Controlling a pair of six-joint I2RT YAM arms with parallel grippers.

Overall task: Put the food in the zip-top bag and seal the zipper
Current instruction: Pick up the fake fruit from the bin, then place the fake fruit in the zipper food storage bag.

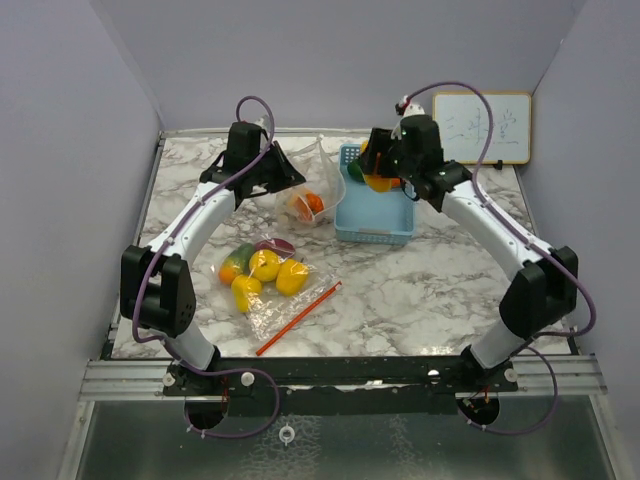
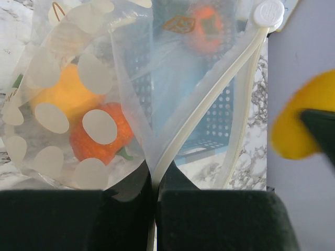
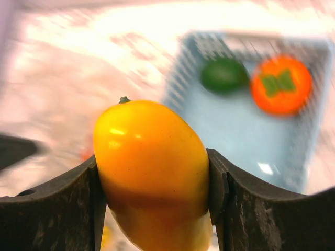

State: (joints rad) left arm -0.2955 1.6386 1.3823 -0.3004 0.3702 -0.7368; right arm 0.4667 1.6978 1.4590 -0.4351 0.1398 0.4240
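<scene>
Two bags (image 1: pixel 275 300), one basket (image 1: pixel 375 215), one whiteboard (image 1: pixel 480 128), two arms (image 1: pixel 200 225), about ten toy fruits (image 1: pixel 265 265).

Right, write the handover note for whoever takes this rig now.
Left gripper: jaws shut on the bag rim, holding it open.
Right gripper: jaws shut on a yellow fruit, by the basket.
Done: a yellow piece and an orange piece are in the bag.
In the basket: a green fruit and an orange fruit.
To do: drop in the yellow fruit, then those two, then zip shut.

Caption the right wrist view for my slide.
Right hand grips a yellow fruit; behind it, a blue basket holds a green fruit and an orange fruit.
</scene>
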